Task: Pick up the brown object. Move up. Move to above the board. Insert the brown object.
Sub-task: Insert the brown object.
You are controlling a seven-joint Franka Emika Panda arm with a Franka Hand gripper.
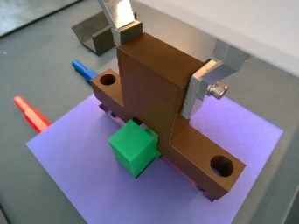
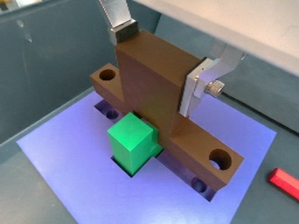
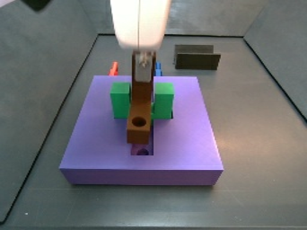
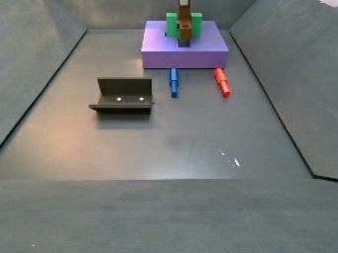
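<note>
The brown object hangs just above the purple board. Its holed bar hovers over the board's groove, and its other bar points straight up. My gripper is shut on that upright bar, one silver finger pressed on each side. A green block sits against the upright's foot. In one side view the gripper hangs over the board with the brown object under it. I cannot tell how high the bar hangs over the groove.
A red peg and a blue peg lie on the grey floor beside the board. The dark fixture stands further off. Grey walls enclose the floor.
</note>
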